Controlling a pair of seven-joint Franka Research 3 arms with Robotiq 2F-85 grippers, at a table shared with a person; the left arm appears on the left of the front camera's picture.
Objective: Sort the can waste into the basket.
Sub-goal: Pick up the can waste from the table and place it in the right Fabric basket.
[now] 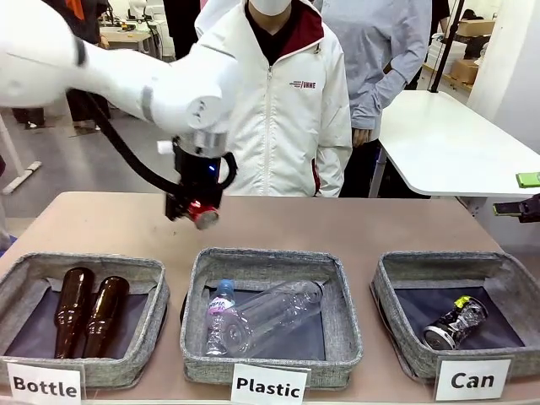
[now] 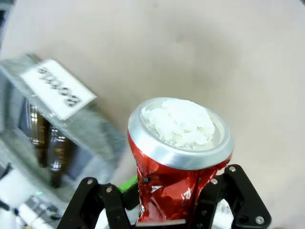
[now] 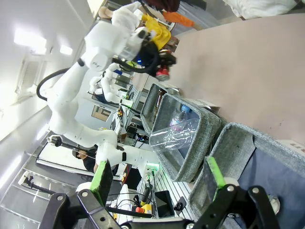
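Observation:
My left gripper (image 1: 197, 211) hangs above the far middle-left of the table, shut on a crushed shiny red can (image 1: 203, 214). In the left wrist view the red can (image 2: 178, 157) sits pinched between both fingers (image 2: 209, 200), its silver rim toward the camera. The grey woven basket (image 1: 396, 314) labelled Can stands at the front right and holds a crushed black and silver can (image 1: 456, 323) with yellow-green marks. My right gripper (image 3: 159, 179) is open with nothing between its green pads, high at the far right, beyond that basket. The right wrist view also shows the red can (image 3: 163, 73) far off.
A basket labelled Plastic (image 1: 196, 337) at front centre holds clear plastic bottles (image 1: 266, 316). A basket labelled Bottle (image 1: 156, 291) at front left holds two brown glass bottles (image 1: 89, 310). A person in a white jacket (image 1: 291, 110) stands at the far edge. A white table (image 1: 456, 143) lies beyond.

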